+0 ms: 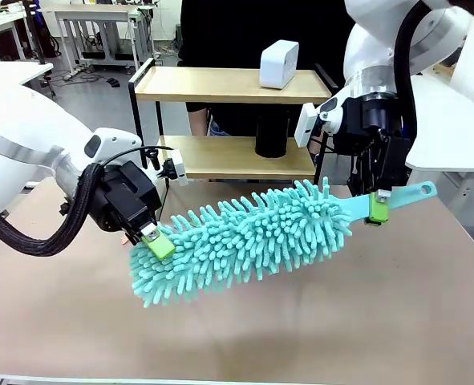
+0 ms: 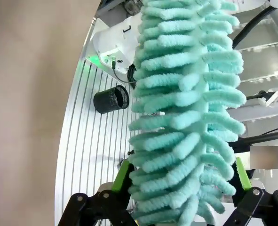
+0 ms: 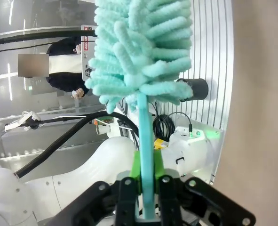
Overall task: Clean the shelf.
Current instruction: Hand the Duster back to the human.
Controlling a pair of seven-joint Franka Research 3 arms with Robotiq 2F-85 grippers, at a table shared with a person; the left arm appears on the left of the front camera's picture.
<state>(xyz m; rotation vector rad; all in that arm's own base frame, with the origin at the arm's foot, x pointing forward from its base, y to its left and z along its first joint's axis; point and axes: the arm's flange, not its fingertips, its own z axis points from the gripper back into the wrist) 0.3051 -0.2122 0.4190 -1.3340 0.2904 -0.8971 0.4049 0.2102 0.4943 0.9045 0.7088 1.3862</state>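
Shelf cleaning finds me with both arms over the brown tabletop [image 1: 365,321], a teal chenille duster [image 1: 245,241] slung between them above it. Nearest the camera, my left gripper [image 1: 158,241] sits at the fluffy tip of the duster: its jaws stand wide apart, one green pad [image 2: 122,175] on either side of the fronds (whether the pads actually press the pile I cannot tell). The head rises up and to the right from there, tilted, its far end higher than the near one. At that higher end my right gripper [image 1: 378,210] is clamped tight on the duster's flat teal handle [image 1: 409,195], the fingers pinching it from both sides, with the handle's end poking out past them toward the right.

Beyond the duster, at the far edge of the table, stands the shelf [image 1: 228,84], a two-tier rack of light wooden boards in a thin black frame. A white box-shaped device [image 1: 278,64] sits on its top board toward the right, and a black cylindrical cup [image 1: 271,132] stands on the lower board beneath it. Behind the shelf a person in dark clothing [image 1: 237,32] stands.
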